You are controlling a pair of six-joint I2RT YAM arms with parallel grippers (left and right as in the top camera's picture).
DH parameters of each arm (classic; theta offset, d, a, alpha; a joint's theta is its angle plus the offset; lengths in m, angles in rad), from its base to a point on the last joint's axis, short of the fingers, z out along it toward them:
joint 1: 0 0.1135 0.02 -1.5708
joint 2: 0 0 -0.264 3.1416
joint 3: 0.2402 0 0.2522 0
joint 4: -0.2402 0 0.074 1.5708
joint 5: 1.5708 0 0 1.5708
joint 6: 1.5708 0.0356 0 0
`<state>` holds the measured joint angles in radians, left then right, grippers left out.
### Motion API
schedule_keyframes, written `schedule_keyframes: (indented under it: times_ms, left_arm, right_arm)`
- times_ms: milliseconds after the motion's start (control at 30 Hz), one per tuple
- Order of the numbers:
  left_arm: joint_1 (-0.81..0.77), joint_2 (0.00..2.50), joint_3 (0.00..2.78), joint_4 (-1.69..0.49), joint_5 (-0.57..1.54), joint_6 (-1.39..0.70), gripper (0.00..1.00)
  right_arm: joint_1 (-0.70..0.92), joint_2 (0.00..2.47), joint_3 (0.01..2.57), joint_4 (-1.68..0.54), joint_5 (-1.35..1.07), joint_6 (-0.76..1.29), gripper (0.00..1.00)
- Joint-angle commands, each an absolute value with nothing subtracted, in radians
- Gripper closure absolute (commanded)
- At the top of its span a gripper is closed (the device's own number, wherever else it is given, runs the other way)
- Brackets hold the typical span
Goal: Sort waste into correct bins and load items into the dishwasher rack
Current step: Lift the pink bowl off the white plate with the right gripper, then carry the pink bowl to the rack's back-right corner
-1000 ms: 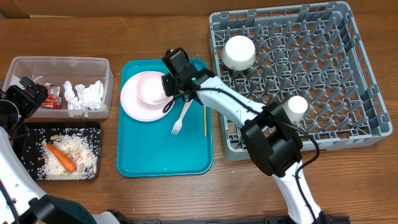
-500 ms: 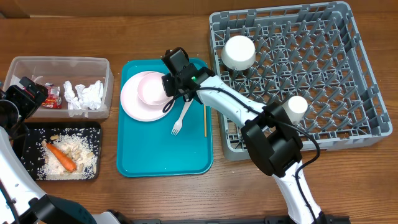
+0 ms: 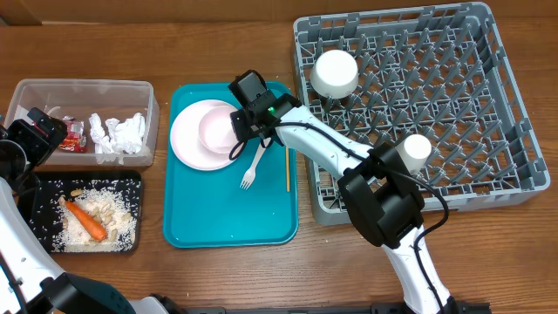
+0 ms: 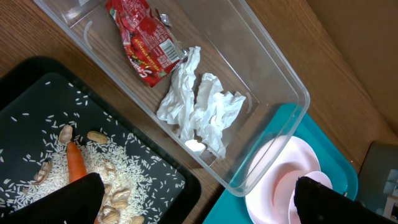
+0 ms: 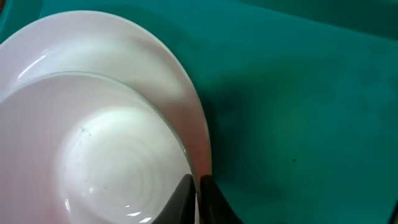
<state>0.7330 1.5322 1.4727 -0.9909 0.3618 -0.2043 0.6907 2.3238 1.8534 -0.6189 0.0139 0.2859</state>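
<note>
Right wrist view: the right claw (image 5: pixel 198 196) is shut tight on the rim of the bowl. The plate lies on the teal tray (image 5: pixel 298 112) with the bowl (image 5: pixel 93 162) on it. The left claw (image 4: pixel 199 202) is wide open and empty near the clear tub (image 4: pixel 273 81). The fork (image 3: pixel 254 164) lies slanted beside the plate. The writing on the red wrapper (image 4: pixel 146 40) is too small to read.

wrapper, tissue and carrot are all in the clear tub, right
Not quite: the carrot lies in the black tray among the rice, as the overhead view shows. The wrapper and tissue are in the clear tub.
</note>
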Motion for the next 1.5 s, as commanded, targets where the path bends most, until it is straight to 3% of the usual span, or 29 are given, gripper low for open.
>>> schedule_keyframes:
  times_ms: [0,533,767,800,933,1067,1467]
  left_arm:
    - [0.733,1.533,1.496,-0.99,0.355,-0.21,0.0]
    - [0.733,1.533,1.496,-0.99,0.355,-0.21,0.0]
    - [0.733,1.533,1.496,-0.99,0.355,-0.21,0.0]
    - [0.733,1.533,1.496,-0.99,0.355,-0.21,0.0]
    - [0.733,1.533,1.496,-0.99,0.355,-0.21,0.0]
    - [0.733,1.533,1.496,-0.99,0.355,-0.21,0.0]
    - [0.733,1.533,1.496,-0.99,0.355,-0.21,0.0]
  right_arm:
    - [0.693,2.298,1.883,-0.611,0.025,0.281,0.96]
    - [0.691,2.168,1.946,-0.611,0.085,0.217,0.96]
    - [0.69,2.078,1.946,-0.616,0.513,0.092,0.96]
    - [0.688,2.059,1.946,-0.603,0.669,0.044,0.96]
    - [0.656,2.047,1.946,-0.54,0.92,-0.235,0.96]
    - [0.569,2.053,1.946,-0.535,0.926,-0.416,0.96]
    - [0.175,2.065,1.943,-0.527,0.915,-0.419,0.96]
